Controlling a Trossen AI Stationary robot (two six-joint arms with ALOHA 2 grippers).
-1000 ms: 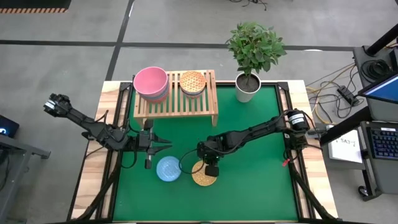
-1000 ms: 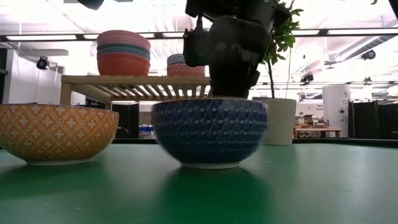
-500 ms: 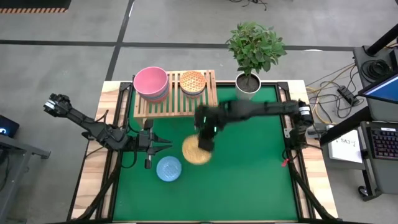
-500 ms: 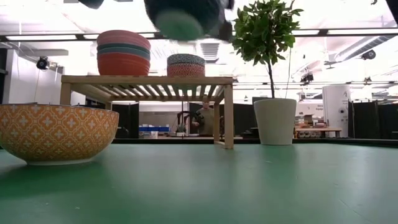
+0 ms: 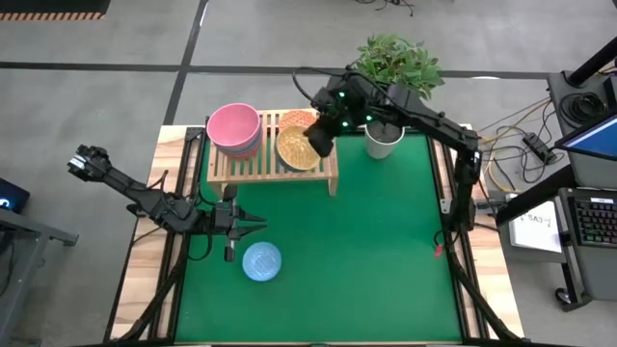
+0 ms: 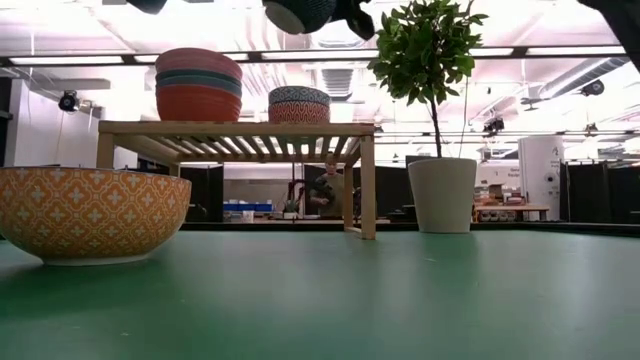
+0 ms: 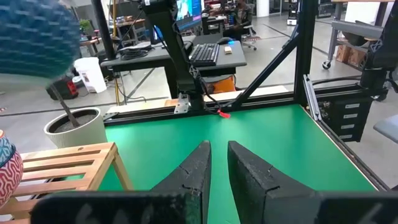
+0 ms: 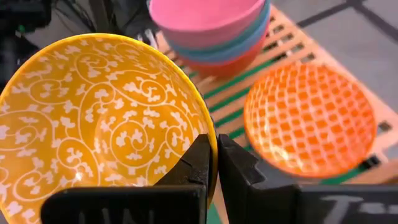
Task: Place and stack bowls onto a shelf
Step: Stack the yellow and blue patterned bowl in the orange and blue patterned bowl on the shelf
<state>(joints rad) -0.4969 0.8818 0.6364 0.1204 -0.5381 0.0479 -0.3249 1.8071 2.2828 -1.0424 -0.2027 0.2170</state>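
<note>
Noted on the light-wood shelf [image 5: 273, 159]: plain stack [image 8: 214, 31] of pink over teal over red. Beside it, orange bowl [image 8: 309, 118] with white lattice inside, blue pattern outside. Held bowl [image 8: 102, 118]: yellow with white vine scrolls inside, seemingly dark blue outside. On green mat [image 5: 386, 251]: light blue bowl [image 5: 261, 261], orange-yellow lattice outside.

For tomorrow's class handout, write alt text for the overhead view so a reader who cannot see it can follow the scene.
The right gripper holds a yellow patterned bowl by its rim above the wooden shelf, beside an orange patterned bowl and a stack topped by a pink bowl. The left gripper waits over the green table near a light blue bowl.
</note>
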